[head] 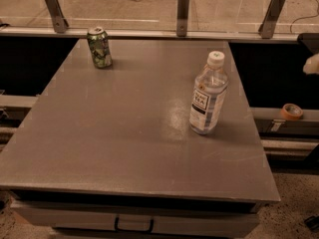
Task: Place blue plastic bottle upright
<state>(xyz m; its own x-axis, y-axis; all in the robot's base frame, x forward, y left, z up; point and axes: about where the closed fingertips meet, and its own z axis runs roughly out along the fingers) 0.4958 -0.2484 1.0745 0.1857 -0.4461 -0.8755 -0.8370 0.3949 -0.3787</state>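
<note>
Clear bluish plastic, ribbed: the blue plastic bottle (208, 96) stands upright on the right half of the grey table (124, 133), base flat, white cap (216, 59) on top, label (200, 102) facing me. By my read the task looks done. Only a pale sliver of the gripper (311, 63) shows at the right frame edge, off the table and well apart from the bottle. I cannot tell whether it is released or clenched, but the bottle is not in it. Handling guess: thin-walled and light, likely to dent under a hard squeeze, smooth enough to slip, tall enough to tip from a nudge near the cap. If I had to take hold of it, I would grasp across the mid-body at the label, below the shoulder. Count: 1 bottle; 1 green can (99, 47) upright near the far-left corner, well apart from the bottle; 1 tape roll (291, 111) on the ledge to the right; 3 rail posts (183, 11) behind.
</note>
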